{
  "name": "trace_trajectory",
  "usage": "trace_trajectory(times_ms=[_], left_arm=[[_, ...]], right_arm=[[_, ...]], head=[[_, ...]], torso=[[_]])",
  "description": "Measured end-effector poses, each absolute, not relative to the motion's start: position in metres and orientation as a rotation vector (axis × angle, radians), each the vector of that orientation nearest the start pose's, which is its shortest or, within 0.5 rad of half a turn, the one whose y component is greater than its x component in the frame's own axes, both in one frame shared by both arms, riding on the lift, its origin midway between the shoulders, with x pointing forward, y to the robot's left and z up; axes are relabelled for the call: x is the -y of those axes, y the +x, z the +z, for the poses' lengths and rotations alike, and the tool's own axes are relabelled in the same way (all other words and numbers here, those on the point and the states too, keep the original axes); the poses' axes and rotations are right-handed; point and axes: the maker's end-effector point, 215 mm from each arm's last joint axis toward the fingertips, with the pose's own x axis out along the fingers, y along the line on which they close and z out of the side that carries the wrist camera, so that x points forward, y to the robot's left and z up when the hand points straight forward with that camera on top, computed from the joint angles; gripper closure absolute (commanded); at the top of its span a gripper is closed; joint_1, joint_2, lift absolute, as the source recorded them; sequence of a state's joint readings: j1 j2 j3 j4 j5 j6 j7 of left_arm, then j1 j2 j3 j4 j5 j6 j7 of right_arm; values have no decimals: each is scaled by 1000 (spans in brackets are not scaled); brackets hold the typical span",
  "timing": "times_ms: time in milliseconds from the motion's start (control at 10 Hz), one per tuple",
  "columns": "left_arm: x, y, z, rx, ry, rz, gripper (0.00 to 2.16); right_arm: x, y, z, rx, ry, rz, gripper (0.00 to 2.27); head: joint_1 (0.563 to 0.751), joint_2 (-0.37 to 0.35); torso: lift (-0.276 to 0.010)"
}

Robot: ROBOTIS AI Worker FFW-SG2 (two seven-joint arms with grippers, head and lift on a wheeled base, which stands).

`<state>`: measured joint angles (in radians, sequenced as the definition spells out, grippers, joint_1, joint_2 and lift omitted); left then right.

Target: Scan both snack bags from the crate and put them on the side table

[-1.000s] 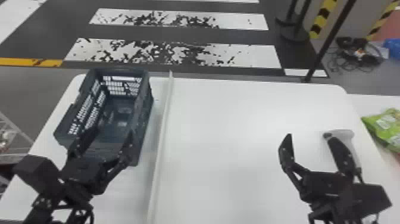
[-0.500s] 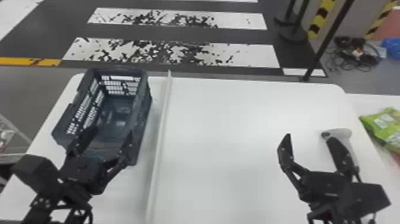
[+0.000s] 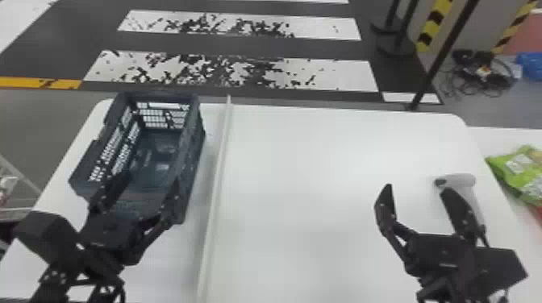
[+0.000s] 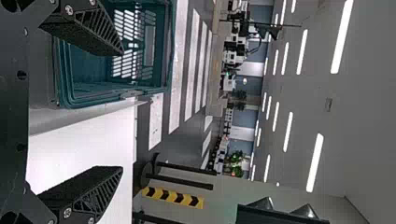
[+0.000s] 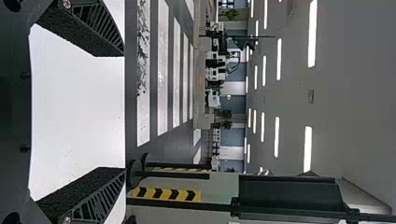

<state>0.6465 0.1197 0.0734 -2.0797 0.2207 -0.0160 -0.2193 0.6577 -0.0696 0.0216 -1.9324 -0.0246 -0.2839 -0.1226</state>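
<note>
Nothing has visibly moved; left gripper (image 3: 152, 177) and right gripper (image 3: 417, 188) gape wide. At right, a green snack bag (image 3: 520, 173) lies on the side table (image 3: 484, 137) (the red patch (image 3: 539, 212) may be another); placing looks not yet started, scanning unconfirmed.

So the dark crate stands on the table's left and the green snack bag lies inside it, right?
Not quite: the green snack bag lies on the side table, as the head view shows; the dark crate does stand on the left of the table.

2 black-flecked white floor stripes (image 3: 342, 74), 1 yellow line (image 3: 24, 83), tangled cables (image 3: 483, 73)
</note>
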Motion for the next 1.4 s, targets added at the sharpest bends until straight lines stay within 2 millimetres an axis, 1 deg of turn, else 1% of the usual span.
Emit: trace_trajectory(times_ms=[400,1400], left_arm=[[-223,395,-369,-111,-102,-206,130],[-218,388,-367,-115,-84,-217,130]], right_arm=[[253,380,-382,-21,-18,-68,53],[251,378,-380,-20,-9,-58,66]], head=[[695,-43],[695,-49]], torso=[[-87],[-87]])
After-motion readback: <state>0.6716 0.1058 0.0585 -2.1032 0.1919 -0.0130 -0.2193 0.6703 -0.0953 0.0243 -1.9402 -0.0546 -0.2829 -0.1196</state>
